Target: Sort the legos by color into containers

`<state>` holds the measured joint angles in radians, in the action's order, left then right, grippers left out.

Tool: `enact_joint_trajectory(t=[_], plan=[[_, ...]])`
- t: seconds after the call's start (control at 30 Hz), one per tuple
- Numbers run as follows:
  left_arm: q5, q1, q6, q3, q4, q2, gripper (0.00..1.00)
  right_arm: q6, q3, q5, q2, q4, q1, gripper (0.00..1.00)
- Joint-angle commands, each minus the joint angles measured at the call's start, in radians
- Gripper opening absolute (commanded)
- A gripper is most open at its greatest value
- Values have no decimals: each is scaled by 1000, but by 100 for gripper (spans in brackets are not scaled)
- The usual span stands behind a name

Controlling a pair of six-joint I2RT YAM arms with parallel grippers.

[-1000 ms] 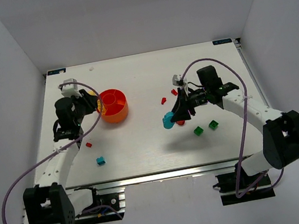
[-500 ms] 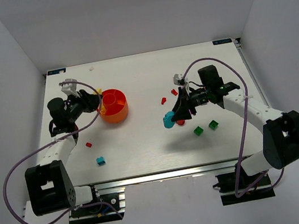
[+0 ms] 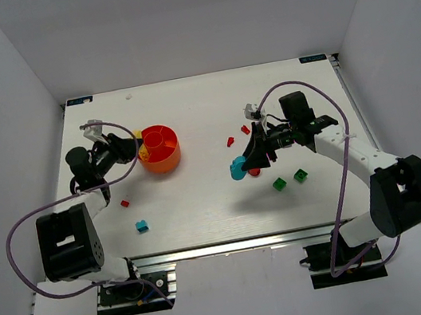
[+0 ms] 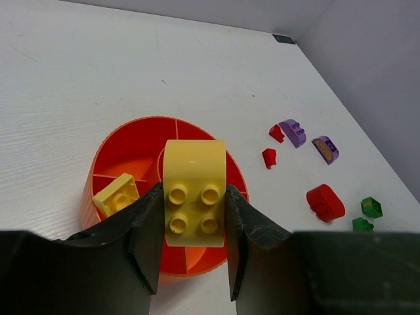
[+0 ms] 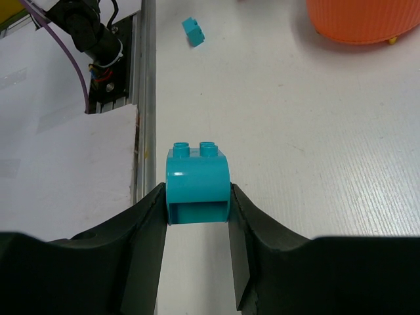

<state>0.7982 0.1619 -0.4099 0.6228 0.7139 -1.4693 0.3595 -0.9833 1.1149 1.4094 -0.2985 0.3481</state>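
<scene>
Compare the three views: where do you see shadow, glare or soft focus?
Top external view: even, soft light; a faint shadow lies on the white table under the right gripper. Left wrist view: the yellow arched plastic brick is sharp, with pale glare on its curved top. Right wrist view: the teal arched plastic brick is sharp, barely any glare.

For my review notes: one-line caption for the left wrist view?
Left gripper holds a yellow brick over the orange dish; another yellow piece lies in one compartment.

Dish (image 3: 165,164) left; legos (image 3: 280,184) right (apart)
</scene>
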Motion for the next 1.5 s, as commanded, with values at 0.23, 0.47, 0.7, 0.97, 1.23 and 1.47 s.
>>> enact_joint_trajectory(t=[0.23, 0.47, 0.7, 0.97, 1.23, 1.47], plan=[[65, 16, -81, -12, 199, -88, 18, 24, 9, 31, 20, -10, -6, 0], [58, 16, -84, -3, 205, -114, 23, 25, 9, 33, 26, -13, -3, 0], [42, 16, -76, -6, 191, -128, 37, 26, 8, 36, 28, -16, -4, 0], [32, 16, -70, 12, 167, -144, 48, 25, 6, 40, 26, -16, -3, 0], [27, 25, -59, 29, 141, -151, 57, 29, 6, 46, 26, -19, -4, 0], [26, 25, -60, 48, 125, -143, 61, 35, 5, 48, 23, -24, -1, 0]])
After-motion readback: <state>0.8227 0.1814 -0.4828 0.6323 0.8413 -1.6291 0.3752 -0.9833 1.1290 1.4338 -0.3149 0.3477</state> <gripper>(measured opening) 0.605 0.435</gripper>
